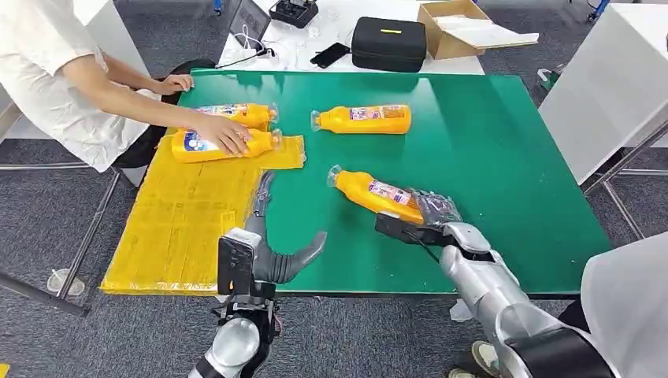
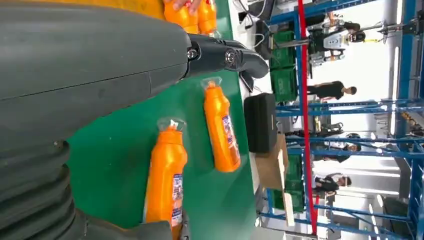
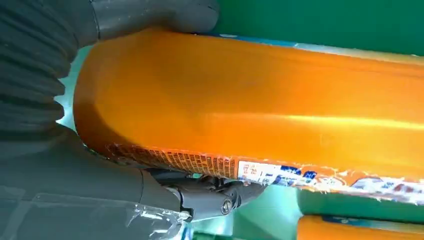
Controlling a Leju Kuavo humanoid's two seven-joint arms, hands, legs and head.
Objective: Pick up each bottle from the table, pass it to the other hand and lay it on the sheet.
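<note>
Four orange bottles lie in the head view. My right hand (image 1: pixel 429 216) grips the base end of the nearest bottle (image 1: pixel 370 193), which lies slanted on the green table (image 1: pixel 488 157) with its cap pointing far-left. Up close, my thumb and fingers wrap this bottle (image 3: pixel 260 110). My left hand (image 1: pixel 272 248) is open, fingers spread, at the yellow sheet's (image 1: pixel 181 228) right edge. From the left wrist, its fingers (image 2: pixel 225 55) hold nothing. A second bottle (image 1: pixel 364 120) lies farther back. Two more bottles (image 1: pixel 236 114) (image 1: pixel 189 147) lie at the sheet's far end, a person's hand (image 1: pixel 224 134) on one.
A person (image 1: pixel 47 71) sits at the table's far left corner, arms reaching over the sheet. Behind the green table stand a black case (image 1: pixel 387 43), a cardboard box (image 1: pixel 457 27) and a phone (image 1: pixel 329 55). A white table (image 1: pixel 606 87) flanks the right side.
</note>
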